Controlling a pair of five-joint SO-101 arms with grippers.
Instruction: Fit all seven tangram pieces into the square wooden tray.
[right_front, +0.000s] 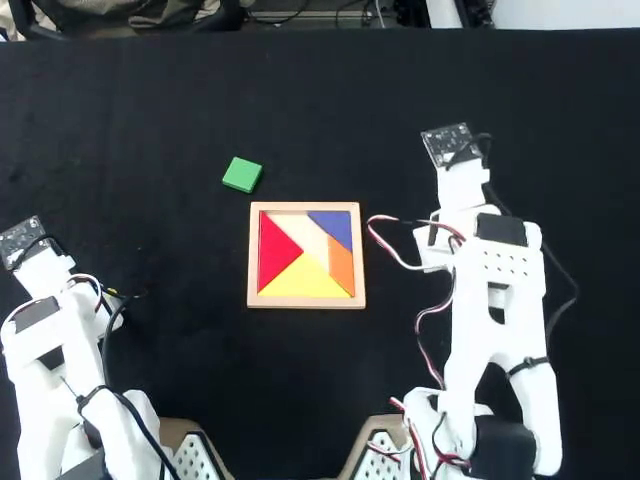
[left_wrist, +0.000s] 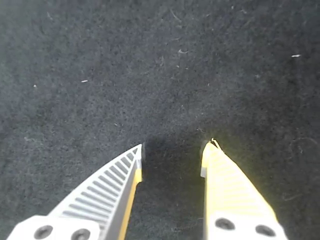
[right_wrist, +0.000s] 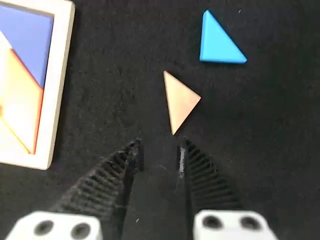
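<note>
The tray (right_front: 306, 207) is part filled, three pieces loose.
My right claw (right_wrist: 158, 150) narrow, empty, just short of a pale triangle (right_wrist: 180, 101), blue triangle (right_wrist: 218, 42) beyond; left claw (left_wrist: 172, 155) wide over desk (right_front: 150, 100); green square (right_front: 242, 174) near tray.

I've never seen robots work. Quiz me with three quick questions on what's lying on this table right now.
1. True or false: the green square lies outside the wooden tray.
2. What lies on the cloth just ahead of the right gripper? A) two triangles B) two squares C) a ball
3. How many pieces lie outside the tray altogether?
Key: 1 true. 2 A, a blue triangle and a tan triangle. 3 three.
</note>
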